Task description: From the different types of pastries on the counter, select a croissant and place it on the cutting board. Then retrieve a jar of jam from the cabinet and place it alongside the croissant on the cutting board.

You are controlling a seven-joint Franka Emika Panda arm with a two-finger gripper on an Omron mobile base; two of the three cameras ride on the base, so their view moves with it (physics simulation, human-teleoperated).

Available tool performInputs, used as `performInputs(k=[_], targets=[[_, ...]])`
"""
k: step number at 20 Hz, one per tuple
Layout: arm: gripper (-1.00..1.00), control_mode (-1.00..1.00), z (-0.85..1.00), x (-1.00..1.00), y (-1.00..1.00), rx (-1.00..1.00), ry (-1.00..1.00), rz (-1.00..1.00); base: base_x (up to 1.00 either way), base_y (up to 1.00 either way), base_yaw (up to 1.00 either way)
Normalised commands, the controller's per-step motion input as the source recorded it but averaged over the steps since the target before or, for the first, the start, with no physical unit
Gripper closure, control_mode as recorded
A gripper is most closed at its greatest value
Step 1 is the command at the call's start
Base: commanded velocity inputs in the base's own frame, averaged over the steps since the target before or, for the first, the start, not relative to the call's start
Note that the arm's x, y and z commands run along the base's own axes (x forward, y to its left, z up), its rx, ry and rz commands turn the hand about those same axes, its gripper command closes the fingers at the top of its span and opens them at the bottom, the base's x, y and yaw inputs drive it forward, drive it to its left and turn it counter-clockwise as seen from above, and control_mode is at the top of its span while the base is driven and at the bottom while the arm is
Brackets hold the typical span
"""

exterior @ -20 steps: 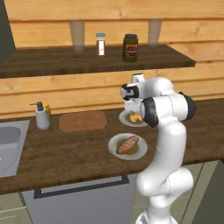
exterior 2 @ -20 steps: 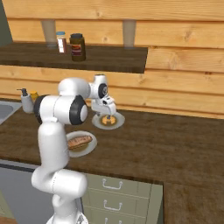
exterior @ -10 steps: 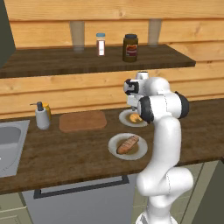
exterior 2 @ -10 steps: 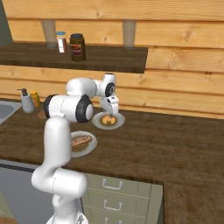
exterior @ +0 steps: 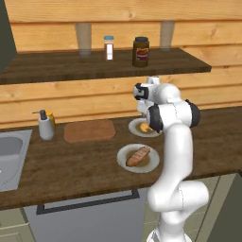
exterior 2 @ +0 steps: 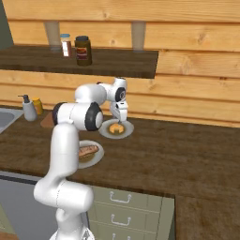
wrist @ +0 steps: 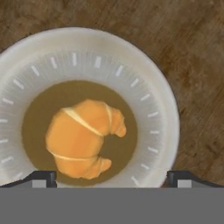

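Croissant (wrist: 83, 138), golden and crescent-shaped, lies in the brown centre of a white plate (wrist: 162, 109) with a ticked rim. In the hand view it sits between the two dark fingertips (wrist: 41, 177), which stand far apart at the plate's opposite edges; neither touches the pastry. The gripper (exterior 2: 120, 116) is spread wide and holds nothing, hanging directly above the croissant (exterior 2: 116, 127) and pointing down at it.

The croissant's plate (exterior: 136, 128) rests on the counter (exterior: 71, 163), near the wooden back wall. A second white plate (exterior: 124, 156) lies just in front of it, towards the counter's front edge, and carries the longer brown bread roll (exterior: 138, 156). The two plates are close but apart.

The cutting board (exterior: 89, 130), a flat light-brown rectangle, lies on the counter to the left of the croissant's plate in the left base view, with nothing on it. Further left stands a grey soap dispenser (exterior: 45, 126) with a small yellow object (exterior: 51, 120) just behind it, and beyond that the rim of the inset sink (exterior: 12, 156).

On the dark wooden shelf (exterior: 71, 66) above the counter stand a white shaker with a blue cap (exterior: 109, 47) and a taller dark brown jar with a red label (exterior: 141, 51), side by side but apart.
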Motion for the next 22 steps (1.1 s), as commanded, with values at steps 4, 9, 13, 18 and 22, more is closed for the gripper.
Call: performInputs(k=[4,9,13,18,22], targets=[[-1.0,-1.0,-0.09,0.19,0.05,0.0,0.0,-0.1,0.0,0.0,0.0],[-1.0,-1.0,-0.08,0.24,0.02,0.0,0.0,-0.07,0.0,0.0,0.0],[-1.0,-1.0,-0.09,0.14,0.0,0.0,0.0,-0.05,0.0,0.0,0.0],[-1.0,-1.0,-0.2,-0.01,0.0,0.0,0.0,-0.01,0.0,0.0,0.0],[-1.0,-1.0,-0.32,0.0,0.01,0.0,0.0,-0.06,0.0,0.0,0.0]])
